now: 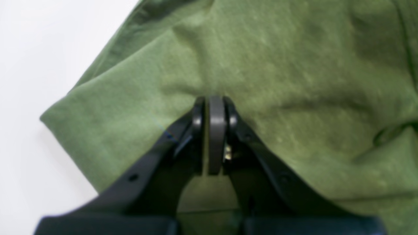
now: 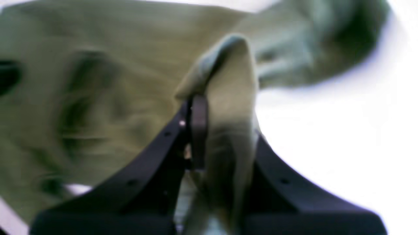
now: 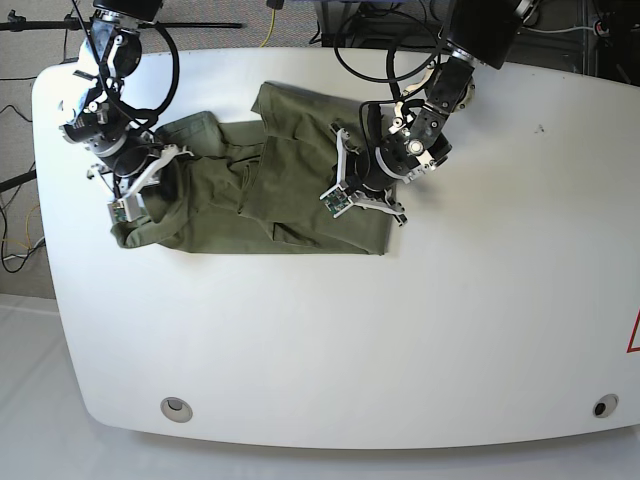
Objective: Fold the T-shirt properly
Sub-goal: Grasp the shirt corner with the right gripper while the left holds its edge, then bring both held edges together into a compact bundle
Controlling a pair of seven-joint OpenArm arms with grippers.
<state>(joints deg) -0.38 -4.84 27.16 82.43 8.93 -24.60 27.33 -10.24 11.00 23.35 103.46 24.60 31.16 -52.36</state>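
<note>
Both grippers are mid-fold on the shirt [image 3: 270,200] spread on the table [image 3: 400,340]: right gripper [image 2: 222,98] pinches a cloth fold, left gripper [image 1: 214,104] clenched empty, so next, seemingly, carry that fold across.

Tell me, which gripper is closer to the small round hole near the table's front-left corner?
The right gripper, at the shirt's left end, is nearer the hole. The left gripper is farther right.
</note>
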